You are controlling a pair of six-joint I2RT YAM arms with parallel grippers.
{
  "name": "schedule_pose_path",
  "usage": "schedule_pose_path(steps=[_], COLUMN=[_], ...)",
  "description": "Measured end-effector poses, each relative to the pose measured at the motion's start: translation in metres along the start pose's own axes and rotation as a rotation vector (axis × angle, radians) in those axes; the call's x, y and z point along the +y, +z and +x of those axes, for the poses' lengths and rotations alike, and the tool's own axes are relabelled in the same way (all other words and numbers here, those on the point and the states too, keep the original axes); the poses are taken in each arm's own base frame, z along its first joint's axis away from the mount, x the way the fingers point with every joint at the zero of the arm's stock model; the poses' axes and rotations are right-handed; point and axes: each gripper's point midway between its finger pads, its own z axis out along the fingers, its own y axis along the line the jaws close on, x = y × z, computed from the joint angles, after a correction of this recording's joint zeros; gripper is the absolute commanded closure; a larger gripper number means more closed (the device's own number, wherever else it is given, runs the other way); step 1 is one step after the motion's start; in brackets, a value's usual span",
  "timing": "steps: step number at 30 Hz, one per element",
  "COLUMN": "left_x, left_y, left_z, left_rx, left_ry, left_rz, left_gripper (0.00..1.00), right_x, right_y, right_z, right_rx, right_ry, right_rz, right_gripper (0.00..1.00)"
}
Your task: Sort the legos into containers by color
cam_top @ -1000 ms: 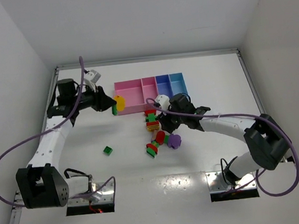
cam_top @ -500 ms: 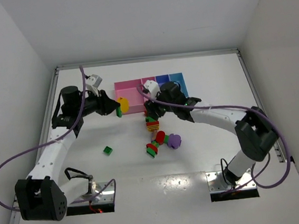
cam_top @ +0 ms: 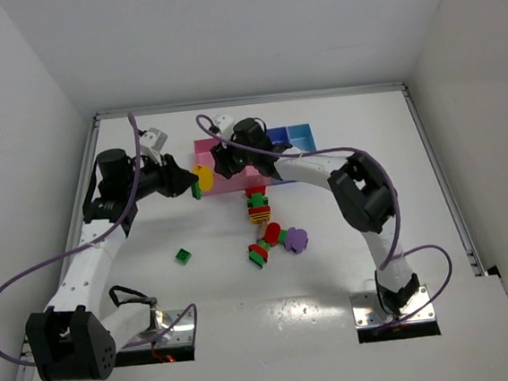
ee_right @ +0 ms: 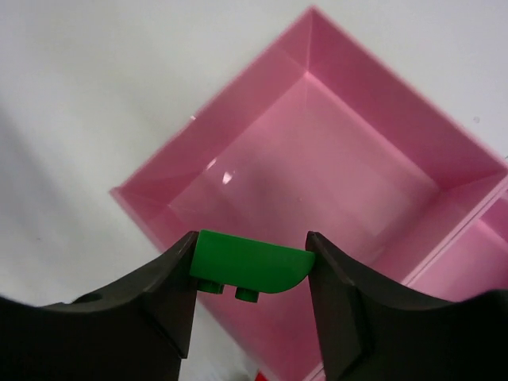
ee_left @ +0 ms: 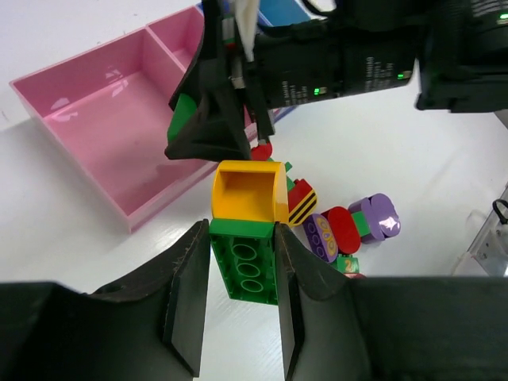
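No text can be read for certain: in the left wrist view, the small white print on the black housing of the right arm [ee_left: 349, 67] is too fine to make out, and a pale mark on a small green brick [ee_left: 347, 264] may be a digit.

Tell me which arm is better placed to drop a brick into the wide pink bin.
Probably right: the right end effector holds a single green brick over the wide pink bin; the left end effector grips a joined green-and-yellow clump.
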Motion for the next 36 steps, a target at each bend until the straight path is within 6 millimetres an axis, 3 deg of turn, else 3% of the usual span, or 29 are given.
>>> schedule_pose_path(steps=[1,4,9,12,15,20,23,28,36], left_x=[0.001,0.005,0.014,0.016,0.013,-0.005,-0.015,-0.026,-0.032], left_y=[-0.001,-0.002,-0.004,-0.006,-0.009,-0.009,-0.009,-0.013,-0.016], left_z=[0.001,0.002,0.005,0.007,0.009,0.018,0.023,0.024,0.023], left_rx=[0.001,0.004,0.009,0.012,0.013,0.042,0.062,0.068,0.069], left_ry=[0.0,-0.005,-0.036,-0.065,-0.088,-0.146,-0.181,-0.194,-0.198], left_rz=[-0.003,-0.008,-0.002,0.025,0.08,0.266,0.358,0.44,0.484], left_gripper=[1.0,1.0,1.0,1.0,1.0,1.0,1.0,1.0,1.0], right_x=[-0.003,-0.012,-0.017,-0.013,-0.002,0.03,0.056,0.098,0.133], right_y=[0.005,0.012,0.01,-0.004,-0.036,-0.103,-0.125,-0.141,-0.145], right_z=[0.008,0.03,0.029,0.03,0.024,-0.006,-0.011,-0.009,-0.014], right_rx=[0.019,0.065,0.054,0.046,0.025,-0.102,-0.134,-0.107,-0.087], right_ry=[0.013,0.056,0.077,0.095,0.12,0.153,0.166,0.202,0.236], right_rz=[-0.003,-0.009,-0.058,-0.143,-0.28,-0.573,-0.714,-0.876,-0.988], right_gripper=[0.25,0.05,0.03,0.03,0.04,0.06,0.06,0.06,0.07])
